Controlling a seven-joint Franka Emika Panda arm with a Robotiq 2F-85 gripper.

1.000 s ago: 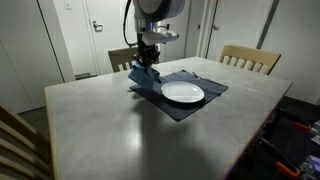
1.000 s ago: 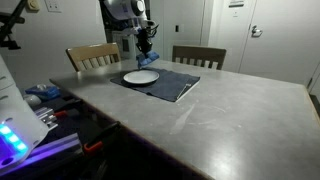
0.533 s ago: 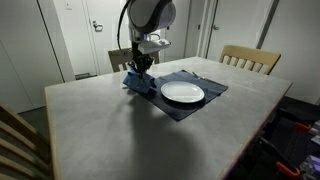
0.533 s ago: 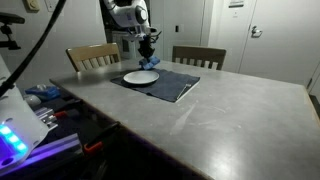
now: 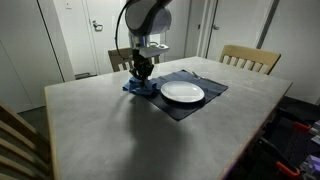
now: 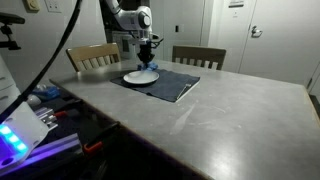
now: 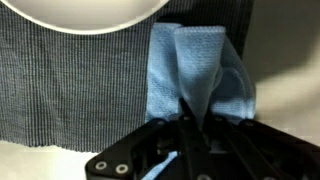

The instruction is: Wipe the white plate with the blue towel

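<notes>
One part of the job looks settled and the last part does not. The white plate (image 5: 183, 92) lies on a dark mat (image 5: 192, 108) near the far edge of the surface (image 5: 120, 135). The blue towel (image 7: 195, 70) sits bunched just beside the plate's rim, resting on the mat rather than on the plate. The gripper (image 7: 190, 128) is drawn narrow on the towel's upper fold, pinching the cloth between its fingers, so I judge the pick-up done. In an exterior view it stands low over the end of the mat, on the side of the plate toward a far corner of the surface. No cloth touches the plate in any view, and its face looks clean, so whether any wiping has happened cannot be told. What remains, as I read it, is letting go of the towel where it lies beside the plate. Two wooden chairs (image 5: 250, 58) stand behind the far edge.
</notes>
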